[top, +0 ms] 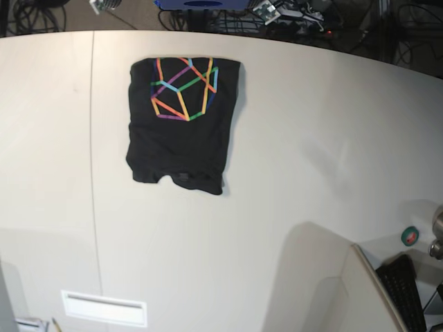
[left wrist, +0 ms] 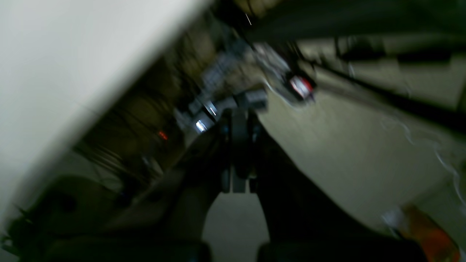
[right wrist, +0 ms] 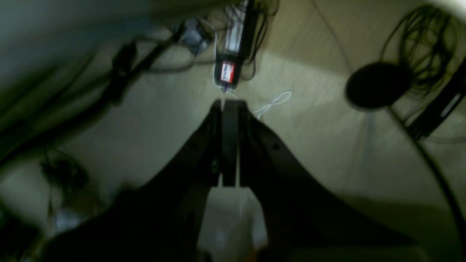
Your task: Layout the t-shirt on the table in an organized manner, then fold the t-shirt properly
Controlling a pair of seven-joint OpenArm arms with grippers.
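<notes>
The t-shirt [top: 183,124] lies folded into a compact rectangle on the far left part of the table [top: 297,159], its rainbow line print facing up at the far end. A thin dark seam [top: 93,166] runs down the tabletop just left of it, and a small white plate [top: 104,308] sits at the near edge. Parts of both arms show at the top edge of the base view. In the blurred wrist views, the left gripper [left wrist: 238,109] and the right gripper [right wrist: 229,103] both have their jaws pressed together on nothing, away from the shirt.
</notes>
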